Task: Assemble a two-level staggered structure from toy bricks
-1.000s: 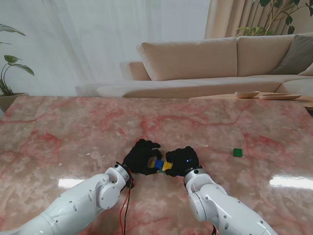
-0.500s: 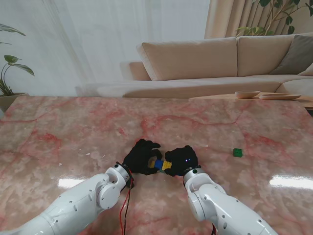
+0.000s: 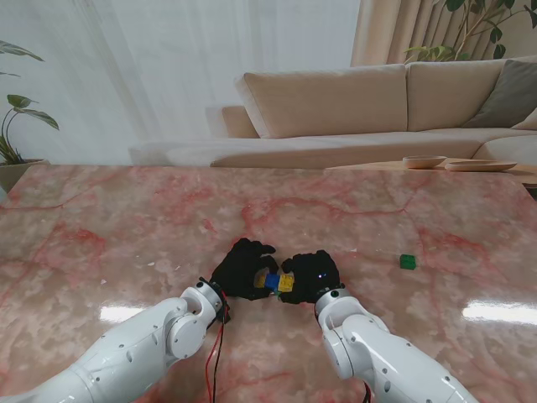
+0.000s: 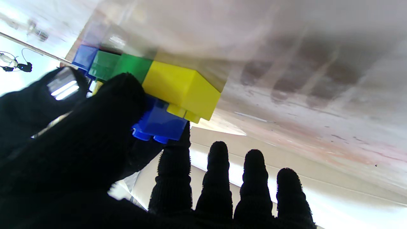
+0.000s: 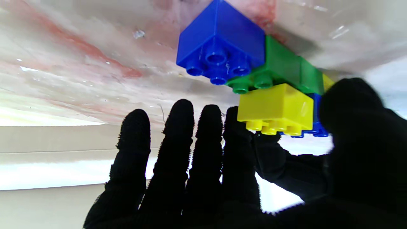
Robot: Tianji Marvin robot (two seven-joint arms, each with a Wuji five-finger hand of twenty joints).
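Observation:
A brick structure [image 3: 276,281] stands on the marble table [image 3: 126,227] between my two black-gloved hands. Its lower row is a blue brick [image 5: 219,41], green bricks [image 5: 279,66] and a yellow brick [image 4: 181,87]. On top sit an upper yellow brick [image 5: 275,106] and an upper blue brick [image 4: 159,122], offset from the row beneath. My left hand [image 3: 243,269] pinches the upper blue brick between thumb and index finger. My right hand [image 3: 312,275] is open around the upper yellow brick, its fingers [image 5: 181,133] straight. A loose green brick [image 3: 408,261] lies apart to the right.
A sofa [image 3: 352,101] stands beyond the table's far edge, with a plant [image 3: 17,117] at the far left. A red and black cable [image 3: 216,353] hangs at my left wrist.
The right hand has crept slightly left toward the structure. Nothing else has visibly moved.

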